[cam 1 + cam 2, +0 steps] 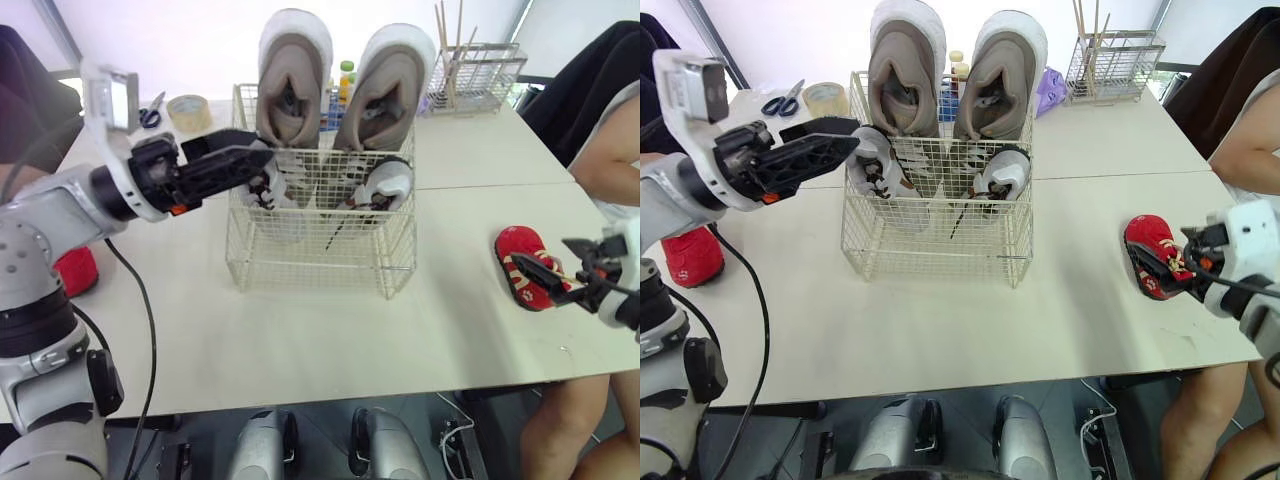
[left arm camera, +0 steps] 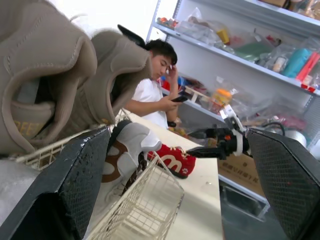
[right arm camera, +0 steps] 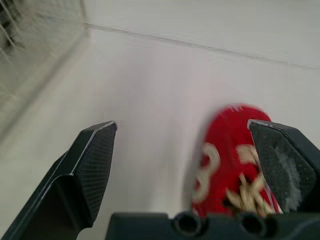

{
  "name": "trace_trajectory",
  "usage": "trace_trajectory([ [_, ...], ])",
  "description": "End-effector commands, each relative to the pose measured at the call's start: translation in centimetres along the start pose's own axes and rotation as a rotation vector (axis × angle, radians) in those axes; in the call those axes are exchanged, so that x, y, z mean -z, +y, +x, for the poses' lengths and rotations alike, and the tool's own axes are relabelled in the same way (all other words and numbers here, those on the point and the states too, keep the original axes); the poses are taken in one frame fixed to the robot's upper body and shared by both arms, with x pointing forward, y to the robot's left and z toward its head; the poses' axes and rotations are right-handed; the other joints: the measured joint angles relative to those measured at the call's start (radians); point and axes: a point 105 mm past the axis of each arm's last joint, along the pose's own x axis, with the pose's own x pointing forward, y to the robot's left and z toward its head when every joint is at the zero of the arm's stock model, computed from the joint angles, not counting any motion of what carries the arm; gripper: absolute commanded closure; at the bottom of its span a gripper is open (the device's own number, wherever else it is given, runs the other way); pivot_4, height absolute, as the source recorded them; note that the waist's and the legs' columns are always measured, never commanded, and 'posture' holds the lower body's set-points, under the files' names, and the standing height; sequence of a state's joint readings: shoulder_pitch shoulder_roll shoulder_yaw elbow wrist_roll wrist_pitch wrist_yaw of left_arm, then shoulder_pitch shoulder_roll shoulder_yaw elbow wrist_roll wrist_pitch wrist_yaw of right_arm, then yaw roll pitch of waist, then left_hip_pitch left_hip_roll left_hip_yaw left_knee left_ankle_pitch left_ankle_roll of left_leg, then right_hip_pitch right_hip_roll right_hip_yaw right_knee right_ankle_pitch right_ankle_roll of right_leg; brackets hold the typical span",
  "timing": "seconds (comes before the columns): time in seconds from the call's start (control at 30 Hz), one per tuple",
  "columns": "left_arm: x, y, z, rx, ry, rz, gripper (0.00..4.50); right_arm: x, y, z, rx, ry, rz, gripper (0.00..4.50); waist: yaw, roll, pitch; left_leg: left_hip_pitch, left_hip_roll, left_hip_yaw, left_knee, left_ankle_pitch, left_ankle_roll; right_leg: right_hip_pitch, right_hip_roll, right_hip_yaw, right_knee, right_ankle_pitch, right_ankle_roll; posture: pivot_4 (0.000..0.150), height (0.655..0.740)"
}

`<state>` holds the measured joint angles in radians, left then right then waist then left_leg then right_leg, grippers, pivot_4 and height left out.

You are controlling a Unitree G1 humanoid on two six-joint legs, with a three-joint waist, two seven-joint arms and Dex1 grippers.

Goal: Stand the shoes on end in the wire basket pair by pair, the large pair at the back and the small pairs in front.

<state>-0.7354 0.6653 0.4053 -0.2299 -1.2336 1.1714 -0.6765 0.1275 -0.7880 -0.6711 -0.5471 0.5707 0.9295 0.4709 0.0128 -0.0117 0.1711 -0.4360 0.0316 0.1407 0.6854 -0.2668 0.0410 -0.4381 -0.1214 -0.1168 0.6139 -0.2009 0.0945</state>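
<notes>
Picking up the last pair looks to be the step in hand: the wire basket (image 1: 320,250) already holds the large beige pair (image 1: 295,80) upright at the back and a small white pair (image 1: 390,185) before it, with free room along the front wall. One small red shoe (image 1: 512,248) lies flat on the table (image 1: 300,340) well to the right of the basket. The right hand (image 3: 182,131) hovers at it, open, fingers spread wide. In the right wrist view the shoe sits off-centre, close by one finger and not between the two, so the next move probably calls for a sideways shift before closing, then a turn to stand it on end. The left hand (image 1: 258,153), also open and empty, reaches to the basket's left rim. The other red shoe (image 1: 75,270) waits at the table's left edge.
</notes>
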Motion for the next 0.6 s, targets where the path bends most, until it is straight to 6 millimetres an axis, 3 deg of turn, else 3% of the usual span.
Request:
trace_trajectory([
  [0.03,-0.2,-0.7,0.4,0.017,-0.016,0.036,0.02,-0.3,-1.4,-1.3,0.098,-0.066,-0.051,0.0,-0.001,0.0,0.0,0.0,0.0,0.0,0.0,0.0,0.0,0.0,0.0,0.0,0.0,0.0,0.0,0.15,0.74],
  [0.23,0.6,-1.1,0.8,0.038,0.002,0.035,0.02,2.5,-1.7,-1.2,0.119,-0.048,0.044,0.0,-0.001,0.0,0.0,0.002,0.0,0.0,0.0,0.0,0.0,0.002,0.001,0.0,0.0,0.0,0.0,0.15,0.74],
  [0.6,1.4,-2.8,0.7,0.08,0.067,0.055,0.02,4.6,-3.3,1.3,0.133,-0.038,0.163,0.0,0.0,0.001,0.0,0.007,0.0,0.0,-0.001,0.0,0.001,0.006,0.001,0.001,0.0,-0.002,-0.004,0.15,0.74],
])
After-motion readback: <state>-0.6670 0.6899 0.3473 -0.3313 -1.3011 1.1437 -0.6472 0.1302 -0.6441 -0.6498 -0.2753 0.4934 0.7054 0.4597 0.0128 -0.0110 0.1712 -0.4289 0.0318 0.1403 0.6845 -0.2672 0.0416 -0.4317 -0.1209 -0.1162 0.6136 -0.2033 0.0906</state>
